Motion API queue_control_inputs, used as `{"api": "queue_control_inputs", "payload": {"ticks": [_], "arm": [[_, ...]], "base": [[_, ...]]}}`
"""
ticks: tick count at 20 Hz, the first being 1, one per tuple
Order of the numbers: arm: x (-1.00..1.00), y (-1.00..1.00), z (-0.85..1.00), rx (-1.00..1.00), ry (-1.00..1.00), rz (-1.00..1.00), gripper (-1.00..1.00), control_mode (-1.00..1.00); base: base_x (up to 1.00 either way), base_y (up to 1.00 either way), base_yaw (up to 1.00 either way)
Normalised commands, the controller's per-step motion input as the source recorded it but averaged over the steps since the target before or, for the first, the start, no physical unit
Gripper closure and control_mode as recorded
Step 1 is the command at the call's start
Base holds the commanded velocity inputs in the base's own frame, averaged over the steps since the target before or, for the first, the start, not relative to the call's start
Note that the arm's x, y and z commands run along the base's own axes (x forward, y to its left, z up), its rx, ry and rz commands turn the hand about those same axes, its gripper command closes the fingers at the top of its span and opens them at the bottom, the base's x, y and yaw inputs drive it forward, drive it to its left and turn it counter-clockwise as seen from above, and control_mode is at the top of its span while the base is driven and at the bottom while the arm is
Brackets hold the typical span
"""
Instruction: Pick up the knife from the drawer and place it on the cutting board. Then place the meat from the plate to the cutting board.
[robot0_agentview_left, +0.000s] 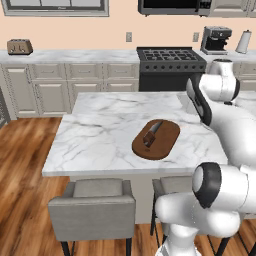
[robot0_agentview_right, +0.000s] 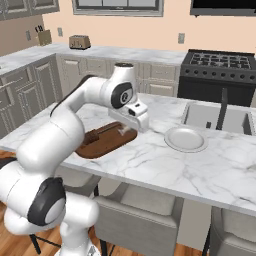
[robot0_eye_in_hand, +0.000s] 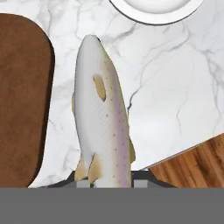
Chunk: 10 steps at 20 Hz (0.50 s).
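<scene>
Grey-white plate (robot0_agentview_right: 186, 138) lies bare; knife (robot0_agentview_left: 151, 133) rests on cutting board (robot0_agentview_left: 165, 144).

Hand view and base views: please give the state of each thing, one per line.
meat: a whole fish, held off the counter
fingers: shut on the meat's tail end
plate: empty, on the counter
knife: lying on the cutting board
cutting board: flat on the counter

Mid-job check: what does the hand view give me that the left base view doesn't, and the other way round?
Hand view alone: the meat, a whole fish, clamped in the gripper over bare counter, between the plate and the cutting board.
Left base view alone: the knife lying on the board, plus the stove and toaster behind.
Both: the board and the marble counter.
</scene>
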Motion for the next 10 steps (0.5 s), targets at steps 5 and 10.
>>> {"api": "queue_control_inputs", "payload": {"ticks": [5,10], "arm": [[-0.12,0.57,0.00,0.00,0.00,0.11,1.00,-1.00],[-0.06,0.71,0.00,0.00,0.01,0.11,1.00,-1.00]], "base": [[0.00,0.00,0.00],[0.00,0.00,0.00]]}}
